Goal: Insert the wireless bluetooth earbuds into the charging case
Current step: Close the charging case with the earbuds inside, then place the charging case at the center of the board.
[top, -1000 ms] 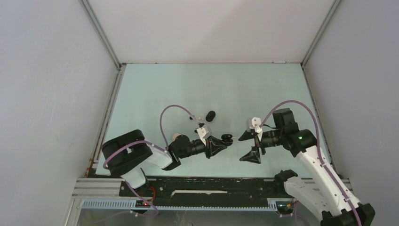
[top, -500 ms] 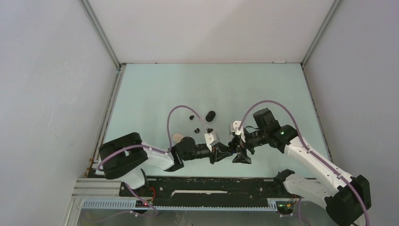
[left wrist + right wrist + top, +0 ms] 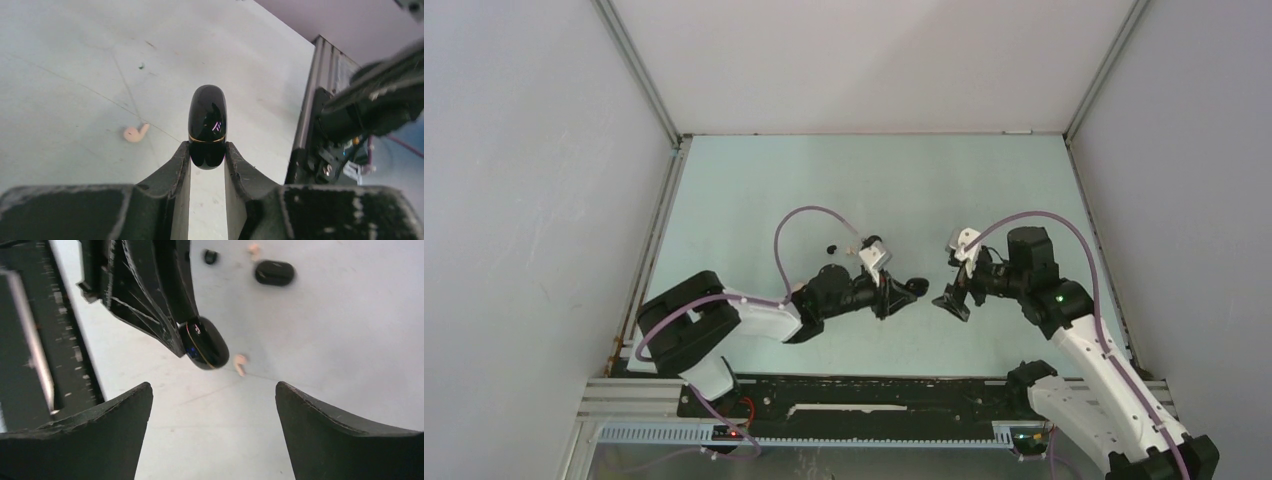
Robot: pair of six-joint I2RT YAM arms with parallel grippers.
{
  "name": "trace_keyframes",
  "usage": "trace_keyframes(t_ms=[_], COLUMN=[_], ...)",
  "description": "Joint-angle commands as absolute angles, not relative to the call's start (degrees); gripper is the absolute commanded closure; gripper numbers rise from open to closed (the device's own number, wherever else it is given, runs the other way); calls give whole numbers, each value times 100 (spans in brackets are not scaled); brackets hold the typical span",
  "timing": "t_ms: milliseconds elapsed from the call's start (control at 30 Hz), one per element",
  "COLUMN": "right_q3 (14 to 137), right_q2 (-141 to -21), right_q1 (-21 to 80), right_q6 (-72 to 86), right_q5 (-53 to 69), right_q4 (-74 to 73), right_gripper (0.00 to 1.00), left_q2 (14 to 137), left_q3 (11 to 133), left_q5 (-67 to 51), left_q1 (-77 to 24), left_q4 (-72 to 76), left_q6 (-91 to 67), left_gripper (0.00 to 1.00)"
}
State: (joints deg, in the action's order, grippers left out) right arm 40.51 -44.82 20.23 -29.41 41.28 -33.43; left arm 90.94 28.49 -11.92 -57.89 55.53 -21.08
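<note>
1. Held charging case [image 3: 207, 120]: lower end visible between the fingers [image 3: 175, 170] of the left tool [image 3: 207, 152]. In the right wrist view its near end is covered by one of those fingers. In the top view it is too small to tell a lid seam.
2. Whitish earbud [image 3: 241, 364]: at the held case's 4 o'clock, just clear of it.
3. Second whitish earbud [image 3: 254, 248]: cut by the 12 o'clock edge, blurred.
4. Black earbud [image 3: 210, 256]: blurred, stem not discernible.
5. Second case [image 3: 274, 272]: blurred, lid seam unreadable.
6. Right tool [image 3: 212, 387]: fingers [image 3: 340, 440] cut by the 6 o'clock edge.
7. Right arm [image 3: 372, 100]: blurred, cut by the 3 o'clock edge.
8. Dark speck [image 3: 831, 246] on the worktop [image 3: 754, 200]: too small to identify.
</note>
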Motion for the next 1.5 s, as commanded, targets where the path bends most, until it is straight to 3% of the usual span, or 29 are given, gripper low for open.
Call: trace_keyframes(t_ms=[0, 100, 333, 600, 667, 733, 1067, 1467], right_q3=[3990, 3983, 3990, 3990, 3989, 3990, 3990, 3990], right_q2=[-4721, -4729, -4980, -5044, -5045, -5045, -5028, -5060], right_q1=[1899, 1864, 1663, 1592, 1595, 1598, 1586, 1590], right_q6=[-2335, -2236, -2144, -2109, -2115, -2120, -2145, -2197], right_q5=[2734, 2348, 1589, 1506, 1496, 1501, 1444, 1459], right_q4=[-2425, -2312, -2149, -2121, -2125, -2127, -2142, -2137], right_gripper=[5, 5, 4, 3, 3, 3, 3, 3], left_q2=[9411, 9951, 11100, 11548, 11589, 11592, 10704, 9139], left_q3=[4026, 4985, 6278, 7087, 7137, 7173, 7057, 6401], left_q5=[-1128, -1284, -1625, -1157, -1101, -1032, -464, 2713], left_q1=[-5265, -5020, -4869, -4752, -4718, -4719, -4722, -4747], left_q4=[3862, 2679, 1698, 113, -151, -424, -1600, -2243], left_q6=[-3010, -3420, -4260, -4214, -4159, -4069, -3079, -2089], left_gripper=[100, 100, 96, 75, 63, 57, 42, 39])
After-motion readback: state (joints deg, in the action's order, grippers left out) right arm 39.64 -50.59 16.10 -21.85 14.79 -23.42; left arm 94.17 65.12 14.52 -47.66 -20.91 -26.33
